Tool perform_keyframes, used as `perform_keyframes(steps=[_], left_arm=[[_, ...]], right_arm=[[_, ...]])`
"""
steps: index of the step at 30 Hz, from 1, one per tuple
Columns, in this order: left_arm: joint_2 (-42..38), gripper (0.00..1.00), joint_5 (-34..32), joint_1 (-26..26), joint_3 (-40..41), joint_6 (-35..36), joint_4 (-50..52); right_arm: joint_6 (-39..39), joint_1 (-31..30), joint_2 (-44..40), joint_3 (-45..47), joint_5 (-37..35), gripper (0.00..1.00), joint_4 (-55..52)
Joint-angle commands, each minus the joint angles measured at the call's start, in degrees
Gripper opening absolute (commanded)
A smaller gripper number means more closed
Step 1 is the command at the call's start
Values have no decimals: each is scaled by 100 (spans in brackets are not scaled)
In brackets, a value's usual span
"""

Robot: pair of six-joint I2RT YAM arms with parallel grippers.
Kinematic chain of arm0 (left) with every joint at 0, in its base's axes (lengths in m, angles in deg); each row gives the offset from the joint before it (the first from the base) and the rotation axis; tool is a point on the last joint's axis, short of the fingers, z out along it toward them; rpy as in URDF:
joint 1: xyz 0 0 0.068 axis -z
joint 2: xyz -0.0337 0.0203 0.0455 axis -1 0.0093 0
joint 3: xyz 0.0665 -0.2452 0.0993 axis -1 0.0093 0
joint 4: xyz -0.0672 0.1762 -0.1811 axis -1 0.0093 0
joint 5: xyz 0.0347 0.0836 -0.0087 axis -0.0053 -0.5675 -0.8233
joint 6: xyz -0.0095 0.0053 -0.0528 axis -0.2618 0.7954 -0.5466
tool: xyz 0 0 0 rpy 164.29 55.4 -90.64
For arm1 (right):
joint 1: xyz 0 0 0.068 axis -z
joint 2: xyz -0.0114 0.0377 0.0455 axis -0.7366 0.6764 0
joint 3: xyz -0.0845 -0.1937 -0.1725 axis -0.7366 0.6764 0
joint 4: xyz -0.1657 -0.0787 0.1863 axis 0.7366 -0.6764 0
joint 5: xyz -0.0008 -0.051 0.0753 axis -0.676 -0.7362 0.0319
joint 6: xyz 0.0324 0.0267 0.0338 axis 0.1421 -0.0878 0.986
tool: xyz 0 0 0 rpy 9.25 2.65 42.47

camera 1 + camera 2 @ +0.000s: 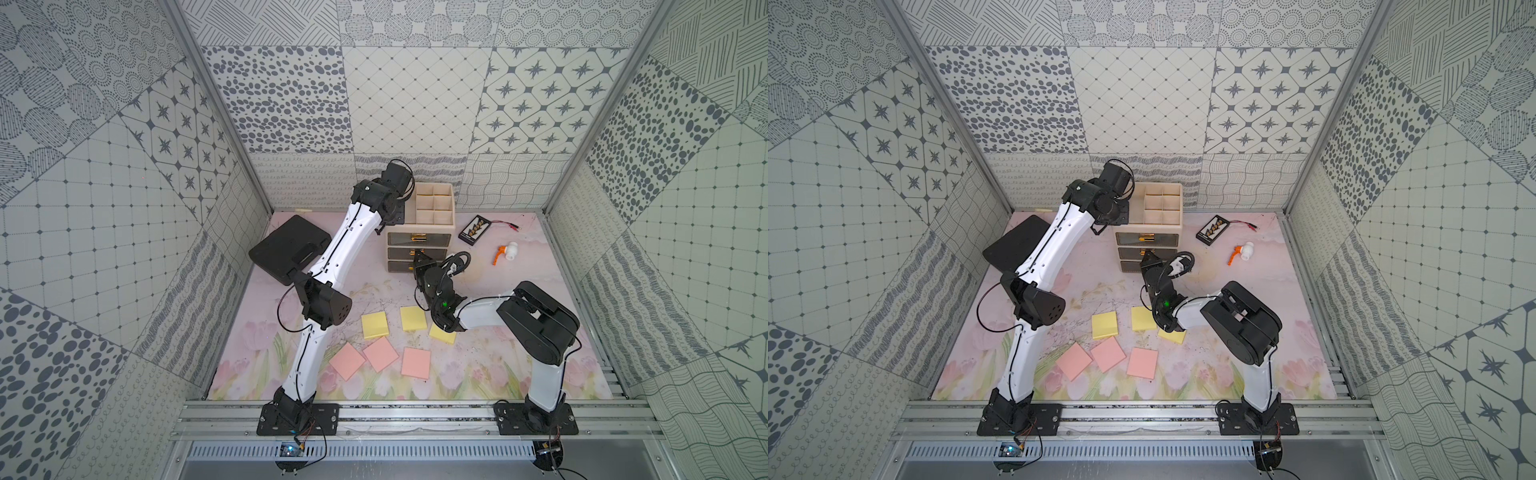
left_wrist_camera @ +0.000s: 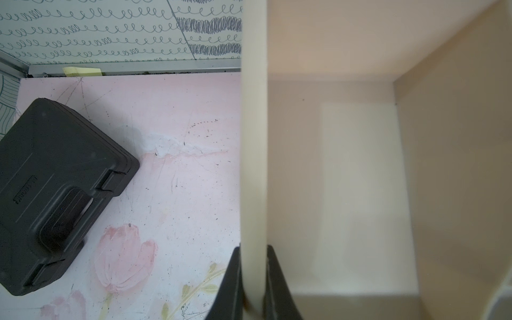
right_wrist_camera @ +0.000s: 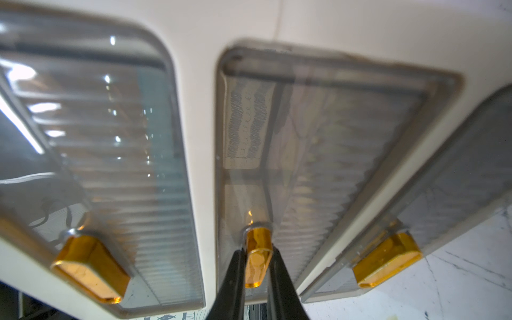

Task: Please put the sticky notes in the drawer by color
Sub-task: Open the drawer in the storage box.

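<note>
Surface: pink tulip-print tabletop.
Right gripper: clamped on the gold handle of the middle smoky grey drawer.
Left gripper: clamped on the small cream plastic chest, at its tray wall.
Risk: slick handle may slip; a skewed pull may jam the drawer or drag the chest.
Notes: three pastel yellow sticky notes, three salmon pink sticky notes, flat before the chest.
Around: flat black plastic case beside the left arm; drawer's path looks free.

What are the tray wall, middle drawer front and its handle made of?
Tray wall: opaque cream plastic, smooth, matte-looking.
Middle drawer front: smoky translucent plastic, ribbed and glossy; wall pattern shows through.
Handle: likely clear amber plastic, glossy, light passing through.
</note>
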Motion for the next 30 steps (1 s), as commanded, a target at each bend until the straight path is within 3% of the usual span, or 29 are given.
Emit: perform_keyframes(steps=[1,16,30], left_arm=[[154,0,-135,117,-32,-537,-582],[221,0,-13,97,-75,-669,-585],[391,0,-111,94,-50,-729,-559]], right_arm=[[-82,-513,-172,-197,833,7,1006],[-434,-783,-614,207,1069,8,946],[-387,-1131,-646,-176,1015,7,495]])
